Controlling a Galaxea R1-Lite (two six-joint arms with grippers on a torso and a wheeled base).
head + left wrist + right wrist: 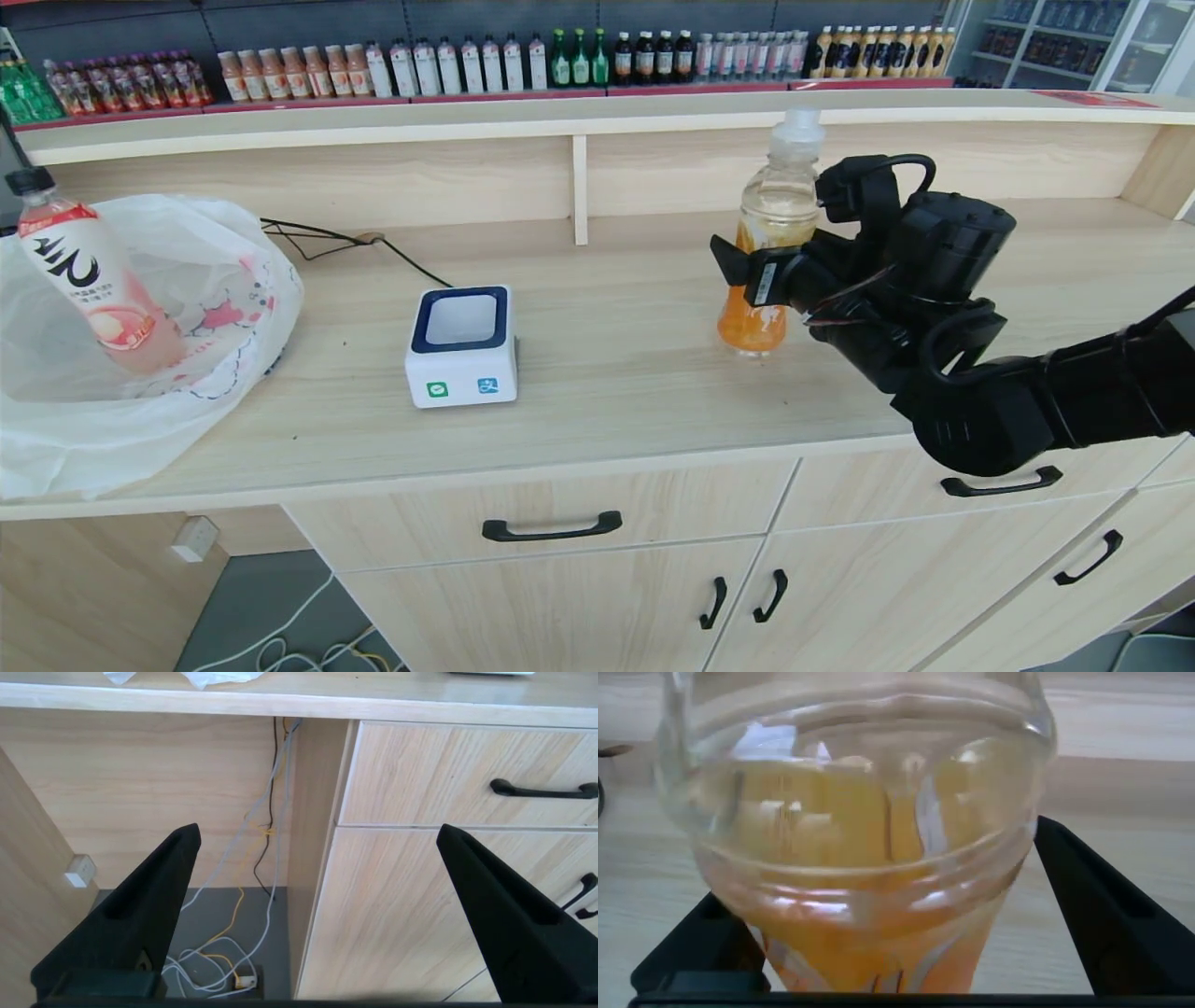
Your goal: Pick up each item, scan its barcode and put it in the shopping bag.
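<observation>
A clear bottle of orange drink [767, 245] with a white cap stands upright on the wooden counter [616, 373], right of centre. My right gripper [761, 273] is open around its middle; in the right wrist view the bottle [868, 859] sits between the two black fingers [1102, 915]. The white scanner [461, 345] with its dark-rimmed window lies mid-counter. At the far left a white plastic shopping bag [187, 308] holds a pink drink bottle [89, 275] leaning inside. My left gripper [318, 831] hangs open below the counter, facing the cabinet fronts.
A black cable [355, 245] runs from the scanner toward the back ledge. Behind the counter, shelves [579, 61] carry rows of bottles. Drawers and doors with black handles [551, 528] sit under the counter. Bare counter lies between scanner and orange bottle.
</observation>
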